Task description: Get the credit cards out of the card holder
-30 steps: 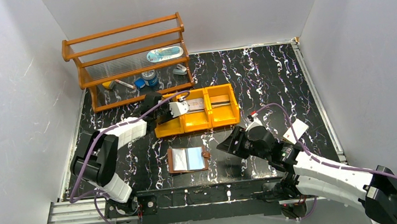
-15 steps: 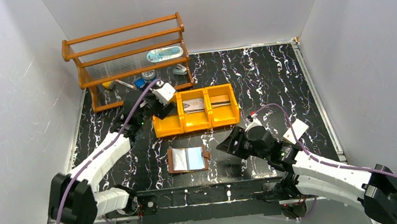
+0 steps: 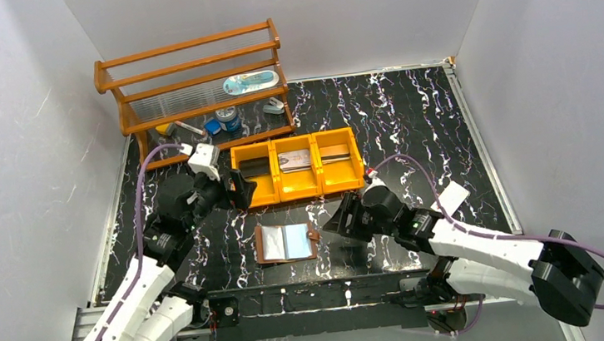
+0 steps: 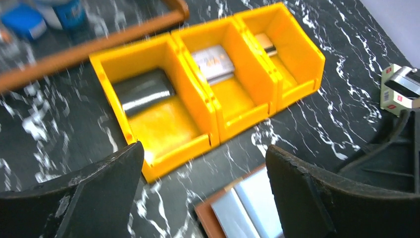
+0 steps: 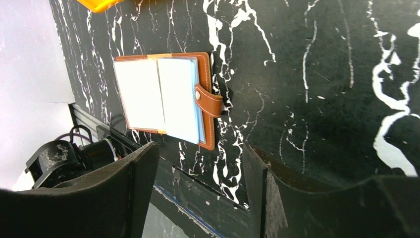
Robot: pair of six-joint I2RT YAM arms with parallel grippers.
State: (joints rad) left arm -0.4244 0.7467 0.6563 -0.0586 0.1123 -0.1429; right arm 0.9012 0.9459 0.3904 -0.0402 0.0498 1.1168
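Card holder: the brown card holder (image 3: 287,242) is lying open and flat on the desk, close to the front edge. Its pale shiny sleeves are facing up and its snap tab is sticking out on the right.
Credit cards: the credit cards (image 3: 295,160) are lying in the orange tray (image 3: 300,189) behind the card holder, spread over its three boxes.
Right gripper: the right gripper (image 3: 339,221) is hanging low just to the right of the card holder, jaws apart, holding nothing.
Left gripper: the left gripper (image 3: 236,190) is hovering by the tray's left end, jaws wide apart and empty.
Desk: the desk (image 3: 411,118) is showing black with wiggly white lines.
Room: white walls are standing on three sides. A wooden rack (image 3: 189,73) is sitting in the back left corner.
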